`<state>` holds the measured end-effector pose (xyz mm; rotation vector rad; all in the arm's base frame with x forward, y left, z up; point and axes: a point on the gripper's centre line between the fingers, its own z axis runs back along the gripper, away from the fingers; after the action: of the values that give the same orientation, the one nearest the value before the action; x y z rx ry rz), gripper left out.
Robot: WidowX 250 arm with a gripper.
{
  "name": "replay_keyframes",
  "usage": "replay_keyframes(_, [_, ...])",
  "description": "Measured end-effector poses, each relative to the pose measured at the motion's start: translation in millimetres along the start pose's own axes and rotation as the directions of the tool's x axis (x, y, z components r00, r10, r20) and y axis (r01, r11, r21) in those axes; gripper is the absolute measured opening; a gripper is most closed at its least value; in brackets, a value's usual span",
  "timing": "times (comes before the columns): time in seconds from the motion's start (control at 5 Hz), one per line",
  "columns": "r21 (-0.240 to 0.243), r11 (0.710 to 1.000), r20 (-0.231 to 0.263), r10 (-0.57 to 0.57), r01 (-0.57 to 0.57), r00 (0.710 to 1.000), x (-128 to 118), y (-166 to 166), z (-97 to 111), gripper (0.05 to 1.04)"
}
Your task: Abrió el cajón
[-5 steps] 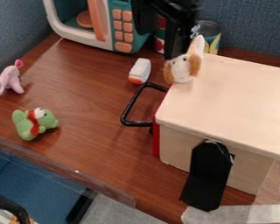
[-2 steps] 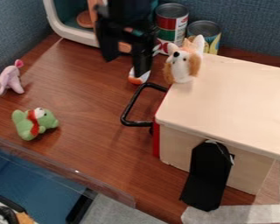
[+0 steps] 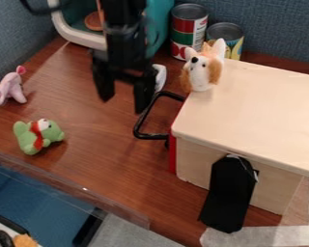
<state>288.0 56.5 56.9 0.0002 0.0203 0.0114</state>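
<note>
Well, blue fabric panels [image 3: 279,29] back a brown wooden table [image 3: 96,164]; above it hangs the black two-finger gripper [image 3: 123,103], fingers spread apart.

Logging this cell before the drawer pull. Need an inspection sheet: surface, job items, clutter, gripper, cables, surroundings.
Surface: brown wood-look tabletop; no spill seen.
Job items: pale box, red drawer front looks shut; black handle juts out.
Clutter: dog plush on the box; pink toy and green toy at left; white item partly behind the gripper; two cans at back.
Gripper: open, nothing held; one finger overlaps the handle in view, contact unclear.
Cables: dark cable-like curve, top left; can't confirm.
Surroundings: blue panels behind, toy microwave at back.
</note>
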Motion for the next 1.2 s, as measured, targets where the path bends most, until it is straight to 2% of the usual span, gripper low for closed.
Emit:
replay_keyframes(0.2, [-0.083, 0.996, -0.045, 0.010, -0.014, 0.999, 1, -10, -22, 0.999])
replay_keyframes(0.4, [-0.097, 0.995, -0.060, 0.004, -0.010, 0.998, 4, -12, -27, 0.948])
replay_keyframes(0.8, [-0.090, 0.996, -0.065, 0.002, -0.008, 0.998, 3, -6, -28, 0.369])
replay_keyframes(1.0, [-0.071, 0.997, -0.069, 0.030, -0.035, 0.997, 0, 8, -28, 0.169])
replay_keyframes(1.2, [-0.032, 0.998, -0.070, 0.058, -0.061, 0.996, -4, 26, -28, 0.120])
